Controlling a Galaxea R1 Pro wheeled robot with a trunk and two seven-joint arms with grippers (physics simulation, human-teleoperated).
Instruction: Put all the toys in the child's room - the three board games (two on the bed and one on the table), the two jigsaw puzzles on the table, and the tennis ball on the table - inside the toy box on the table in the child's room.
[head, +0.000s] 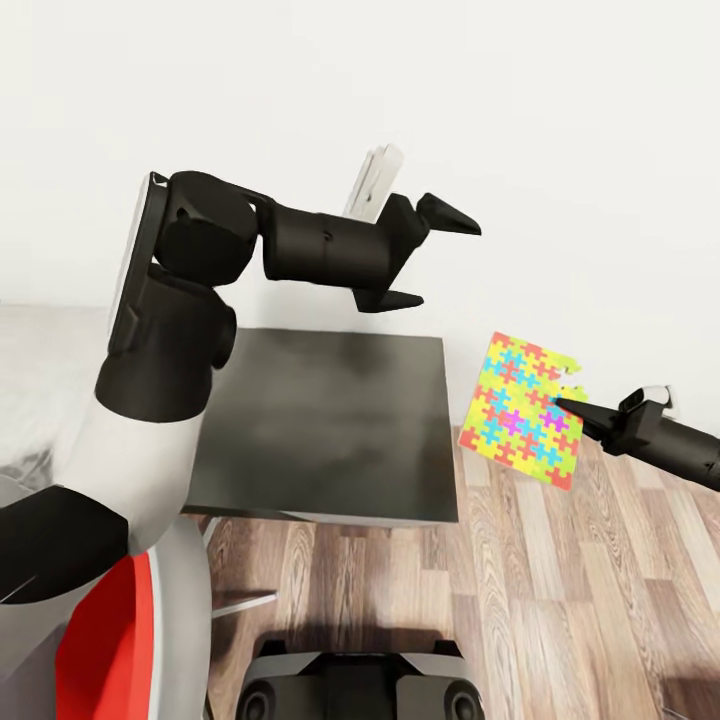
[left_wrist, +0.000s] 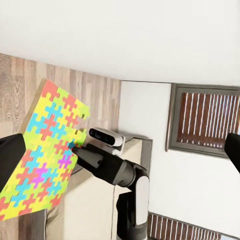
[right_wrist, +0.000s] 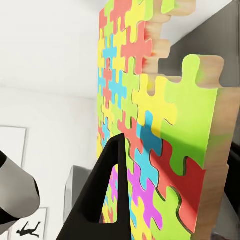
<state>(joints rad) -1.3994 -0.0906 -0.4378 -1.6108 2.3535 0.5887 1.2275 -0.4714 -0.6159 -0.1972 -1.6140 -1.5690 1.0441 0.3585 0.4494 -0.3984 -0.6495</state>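
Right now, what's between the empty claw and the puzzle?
Nothing. In the head view, only white wall shows between the open left gripper and the jigsaw puzzle.

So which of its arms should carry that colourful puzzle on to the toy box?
The right. Its right gripper is already shut on the jigsaw puzzle, held tilted above the wood floor. The left gripper hangs open and empty over the dark cabinet.

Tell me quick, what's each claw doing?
Left gripper: open, holding nothing.
Right gripper: shut on the thin, many-coloured square jigsaw puzzle.
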